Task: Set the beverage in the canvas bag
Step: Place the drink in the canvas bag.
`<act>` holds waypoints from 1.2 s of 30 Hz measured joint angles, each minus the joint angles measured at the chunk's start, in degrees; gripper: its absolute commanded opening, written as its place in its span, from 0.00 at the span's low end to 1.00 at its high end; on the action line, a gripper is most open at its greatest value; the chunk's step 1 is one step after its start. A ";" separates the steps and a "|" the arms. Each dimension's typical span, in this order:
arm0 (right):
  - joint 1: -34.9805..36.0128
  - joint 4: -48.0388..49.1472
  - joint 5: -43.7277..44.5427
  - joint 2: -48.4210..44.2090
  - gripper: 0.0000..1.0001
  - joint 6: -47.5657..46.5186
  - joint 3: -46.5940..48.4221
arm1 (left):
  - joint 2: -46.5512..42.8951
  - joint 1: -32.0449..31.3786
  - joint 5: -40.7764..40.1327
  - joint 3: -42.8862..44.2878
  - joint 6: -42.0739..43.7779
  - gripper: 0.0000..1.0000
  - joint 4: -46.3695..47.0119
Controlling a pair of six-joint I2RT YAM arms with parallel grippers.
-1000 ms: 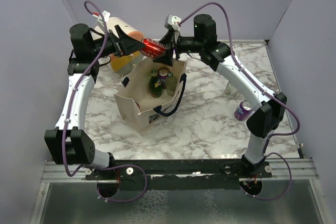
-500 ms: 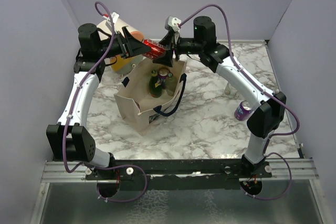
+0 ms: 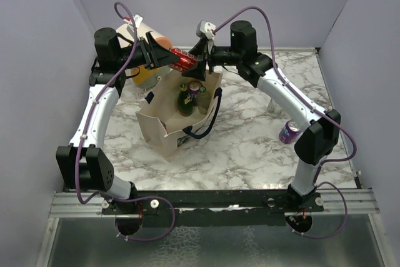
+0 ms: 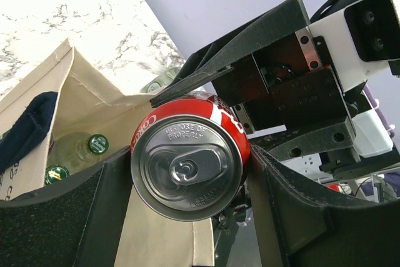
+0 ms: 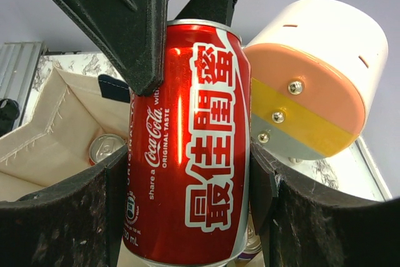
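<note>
Red aluminium can (image 5: 187,142), thin-walled, slick and probably full, hangs over the far rim of the canvas bag (image 3: 156,132); right gripper (image 5: 187,176) clenches its body; left gripper (image 4: 190,170) flanks its lid end, squeeze unclear; a gentle mid-body hold seems safest.
</note>
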 measured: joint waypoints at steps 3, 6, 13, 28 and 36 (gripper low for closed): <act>0.00 0.87 0.02 -0.33 0.01 0.04 -0.96 | 0.11 -0.04 0.07 0.00 0.26 0.61 -0.02; -0.04 1.86 0.07 -0.83 0.01 0.07 -2.08 | 0.15 -0.15 0.07 0.00 0.63 0.23 0.00; -0.15 3.02 0.07 -1.46 0.26 0.04 -3.56 | 0.15 -0.48 0.02 0.02 1.55 0.00 -0.39; -0.04 1.03 0.09 -3.63 0.96 -2.93 -6.78 | 0.15 -1.11 -1.05 0.98 5.20 0.00 -1.77; 0.02 -6.47 0.74 -4.90 1.00 -6.62 -6.45 | 0.11 -1.16 -1.90 1.31 7.82 0.00 -2.47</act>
